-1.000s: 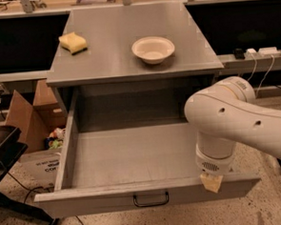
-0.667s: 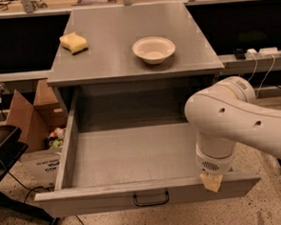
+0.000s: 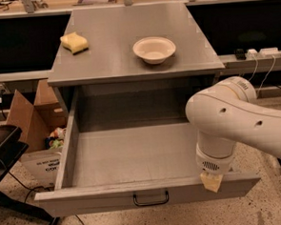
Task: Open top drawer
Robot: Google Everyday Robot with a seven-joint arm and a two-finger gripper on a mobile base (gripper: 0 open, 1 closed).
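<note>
One wide grey metal top drawer (image 3: 133, 158) stands pulled out toward the near side. The gripper (image 3: 211, 180), seemingly just a pale tip, sits at the drawer's near right rim; whether it is clenched or released cannot be told. On the grey cabinet top (image 3: 113, 58) behind are one white bowl (image 3: 154, 49) and one yellow sponge (image 3: 74, 42), far left.

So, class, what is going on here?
A white robot arm reaches over the wide grey metal top drawer, which stands pulled far out, its plain grey inside showing. The gripper is at the drawer's front edge, right of the small dark loop handle. A white bowl and a yellow sponge sit on the grey cabinet top.
</note>
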